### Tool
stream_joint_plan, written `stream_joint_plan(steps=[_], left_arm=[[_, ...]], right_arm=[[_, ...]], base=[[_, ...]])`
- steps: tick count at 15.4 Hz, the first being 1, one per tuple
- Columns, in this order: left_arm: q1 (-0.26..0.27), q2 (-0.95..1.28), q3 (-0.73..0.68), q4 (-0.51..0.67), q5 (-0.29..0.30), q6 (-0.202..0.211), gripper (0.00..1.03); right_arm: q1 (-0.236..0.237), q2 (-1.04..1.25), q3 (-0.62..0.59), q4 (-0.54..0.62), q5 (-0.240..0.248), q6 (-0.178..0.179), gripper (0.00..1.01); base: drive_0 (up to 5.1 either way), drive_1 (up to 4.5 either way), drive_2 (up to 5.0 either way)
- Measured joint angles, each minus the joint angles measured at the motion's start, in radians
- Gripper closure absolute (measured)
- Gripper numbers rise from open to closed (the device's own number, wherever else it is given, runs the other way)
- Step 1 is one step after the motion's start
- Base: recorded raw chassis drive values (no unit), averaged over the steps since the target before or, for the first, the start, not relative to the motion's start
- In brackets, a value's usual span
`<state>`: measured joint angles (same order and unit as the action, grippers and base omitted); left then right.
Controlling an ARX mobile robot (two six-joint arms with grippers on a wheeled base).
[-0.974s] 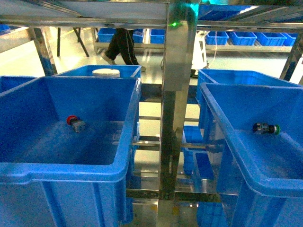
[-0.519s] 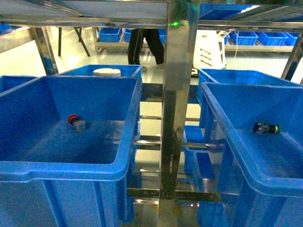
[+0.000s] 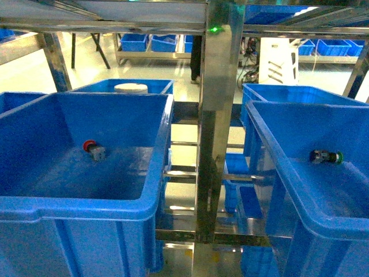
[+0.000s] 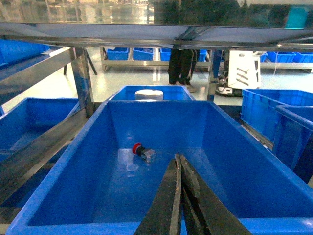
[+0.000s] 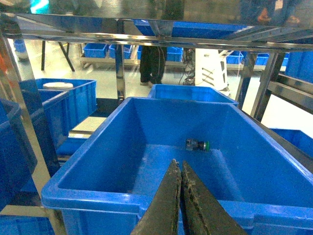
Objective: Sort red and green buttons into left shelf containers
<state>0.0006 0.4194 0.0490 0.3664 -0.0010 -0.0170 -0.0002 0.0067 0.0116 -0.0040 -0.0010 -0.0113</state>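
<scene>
The red button (image 3: 89,146) lies on its side on the floor of a large deep blue bin (image 3: 75,206) left of the steel post; the left wrist view shows the red button (image 4: 138,148) near that bin's far wall (image 4: 161,122). A green button (image 3: 328,156) lies in a second large blue bin (image 3: 271,153) right of the post, and this green button (image 5: 198,144) shows in the right wrist view. My left gripper (image 4: 178,159) hangs shut and empty above the first bin's near part. Likewise shut and empty, my right gripper (image 5: 178,164) sits over the near rim (image 5: 122,198). Neither gripper shows in the head view.
A steel shelf upright (image 3: 216,115) stands between the two bins. Behind the left bin is another blue bin holding a white round lid (image 3: 131,88). Smaller blue bins (image 3: 248,202) sit lower down. A person's legs (image 4: 181,63) and a white machine (image 3: 279,66) are in the aisle beyond.
The person in the background has walked to the right, behind the post. The head view has shifted very slightly. Both buttons lie where they were.
</scene>
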Motion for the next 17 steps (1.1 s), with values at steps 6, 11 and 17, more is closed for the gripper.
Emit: stream_joint_plan(steps=[6,11,17], left_arm=[[0.000,-0.126,-0.035,-0.071,0.000,0.000,1.01],[0.000,-0.408,-0.034,-0.349,0.002,0.003,1.01],[-0.001,-0.409,-0.034,-0.370,0.000,0.006,0.91]], right_arm=[[0.000,0.000,0.000,0.000,0.000,0.000,0.99],[0.000,0.000,0.000,0.000,0.001,0.000,0.99],[0.000,0.000,0.000,0.000,0.001,0.000,0.71]], base=[[0.0,0.00,0.0],[0.0,0.00,0.0],[0.0,0.00,0.0]])
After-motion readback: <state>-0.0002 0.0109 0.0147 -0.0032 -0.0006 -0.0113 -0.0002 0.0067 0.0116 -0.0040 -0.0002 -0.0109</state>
